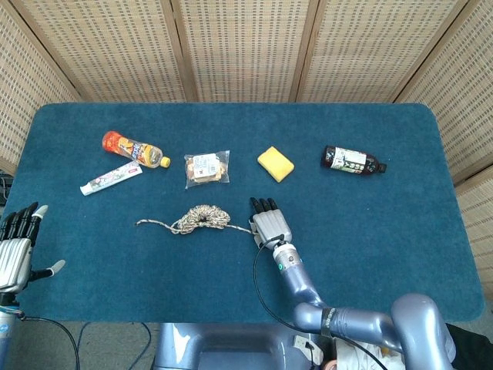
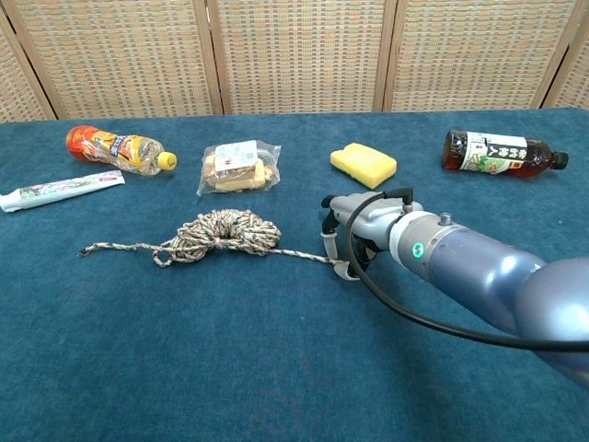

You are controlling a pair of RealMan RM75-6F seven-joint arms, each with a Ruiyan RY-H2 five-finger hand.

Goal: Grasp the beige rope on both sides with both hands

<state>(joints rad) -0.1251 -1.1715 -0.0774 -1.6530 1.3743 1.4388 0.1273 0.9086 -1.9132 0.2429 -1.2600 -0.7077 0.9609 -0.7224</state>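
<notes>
The beige rope (image 1: 202, 217) lies on the blue table, coiled in the middle, with one thin tail running left and another running right. In the chest view the rope (image 2: 221, 232) ends its right tail just under my right hand (image 2: 361, 232). That right hand (image 1: 268, 223) sits low over the cloth, index finger bent down toward the thumb, thumb tip beside the tail's end; nothing is gripped. My left hand (image 1: 17, 250) hovers off the table's left front corner, fingers spread and empty, far from the rope's left tail. The chest view does not show it.
Along the back row lie an orange drink bottle (image 1: 135, 149), a toothpaste tube (image 1: 111, 178), a bagged snack (image 1: 206, 168), a yellow sponge (image 1: 276, 163) and a dark bottle (image 1: 353, 160). Wicker screens stand behind the table.
</notes>
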